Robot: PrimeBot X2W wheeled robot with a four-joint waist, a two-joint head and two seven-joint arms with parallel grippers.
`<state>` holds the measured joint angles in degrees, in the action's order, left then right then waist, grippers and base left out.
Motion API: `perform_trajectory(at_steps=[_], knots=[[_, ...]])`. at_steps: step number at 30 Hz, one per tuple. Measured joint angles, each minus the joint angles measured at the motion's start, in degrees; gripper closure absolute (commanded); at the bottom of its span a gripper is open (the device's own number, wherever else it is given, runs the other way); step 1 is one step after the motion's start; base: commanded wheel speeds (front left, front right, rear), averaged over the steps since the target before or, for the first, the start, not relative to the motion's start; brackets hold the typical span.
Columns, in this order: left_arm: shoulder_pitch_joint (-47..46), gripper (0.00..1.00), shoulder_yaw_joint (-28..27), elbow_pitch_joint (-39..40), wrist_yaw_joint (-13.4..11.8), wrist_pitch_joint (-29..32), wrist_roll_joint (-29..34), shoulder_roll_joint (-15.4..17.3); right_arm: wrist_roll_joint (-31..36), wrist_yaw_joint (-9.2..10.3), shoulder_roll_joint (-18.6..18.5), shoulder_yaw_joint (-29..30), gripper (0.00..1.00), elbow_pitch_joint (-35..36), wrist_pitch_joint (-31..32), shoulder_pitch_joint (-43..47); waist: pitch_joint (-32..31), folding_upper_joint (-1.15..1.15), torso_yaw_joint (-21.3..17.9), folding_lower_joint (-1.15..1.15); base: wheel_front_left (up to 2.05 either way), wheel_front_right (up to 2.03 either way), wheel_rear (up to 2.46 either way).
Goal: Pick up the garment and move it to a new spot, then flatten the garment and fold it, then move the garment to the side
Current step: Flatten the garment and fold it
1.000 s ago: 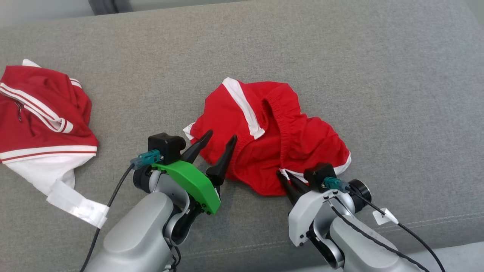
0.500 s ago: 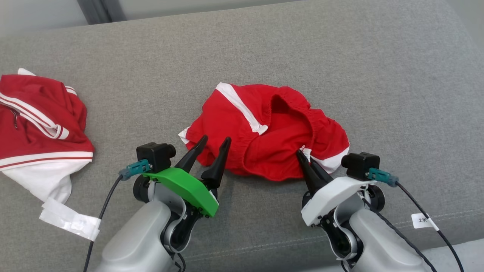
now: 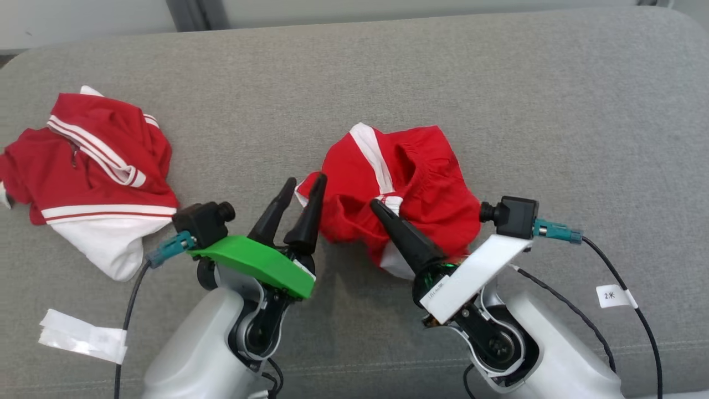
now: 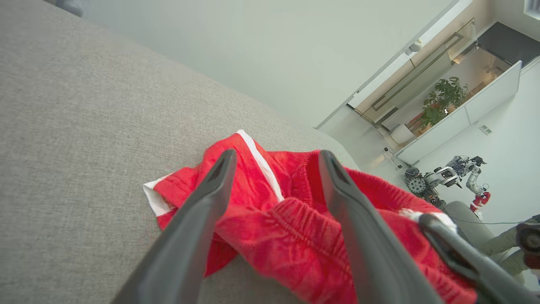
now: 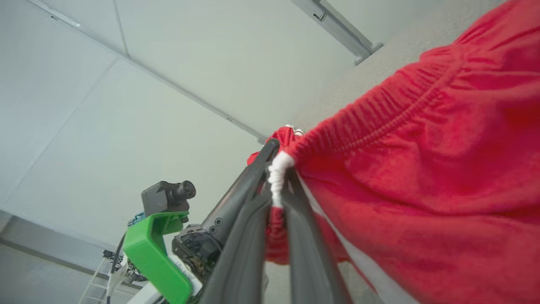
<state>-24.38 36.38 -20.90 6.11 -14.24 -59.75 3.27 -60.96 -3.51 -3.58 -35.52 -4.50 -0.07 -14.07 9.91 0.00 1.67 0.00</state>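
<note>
Pinching white trim of the garment [image 3: 421,183], right fingers [image 3: 400,234] press together; left fingers [image 3: 308,213] spread at its edge.

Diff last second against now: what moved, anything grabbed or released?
The right gripper, shut throughout on the white hem of the red shorts, carried that edge from their near right side up over their middle, bunching them narrower. Nothing newly grabbed or released. The left gripper stayed open at their left corner; the red-and-white jersey kept its spot. The camera shifted.
</note>
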Motion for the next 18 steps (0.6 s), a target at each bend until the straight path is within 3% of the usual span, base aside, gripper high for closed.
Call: perform_trajectory(at_steps=[2,4,11,15,18], knots=[[0.1,0.00,-2.1,1.2,-0.2,0.0,0.0,0.0,-5.4,0.20,0.0,-0.4,1.00,3.1,1.3,-0.2,-0.3,0.00,1.1,0.00,0.00,0.00,0.00],[0.2,0.00,-4.0,1.9,-1.2,-0.2,0.3,0.0,-11.5,1.83,0.0,-0.3,1.00,6.2,1.7,-1.1,-0.6,0.00,2.3,0.00,0.00,0.00,0.00],[1.2,0.00,-13.9,6.7,-3.5,-0.2,1.7,0.0,-29.7,10.72,-0.1,0.2,1.00,11.9,0.6,-12.3,-1.8,0.00,7.2,0.00,0.00,0.00,0.00],[3.3,0.00,-12.8,6.8,-3.6,-0.2,3.2,-0.2,-37.7,11.22,-0.1,5.7,1.00,10.8,-5.0,-20.8,-2.5,0.00,10.3,0.00,0.00,0.00,0.00],[4.4,0.00,-11.1,6.9,-3.4,-0.2,3.2,-0.4,-41.0,11.25,0.0,12.8,1.00,5.5,-10.4,-25.4,-3.1,0.00,12.6,0.00,0.00,0.00,0.00]])
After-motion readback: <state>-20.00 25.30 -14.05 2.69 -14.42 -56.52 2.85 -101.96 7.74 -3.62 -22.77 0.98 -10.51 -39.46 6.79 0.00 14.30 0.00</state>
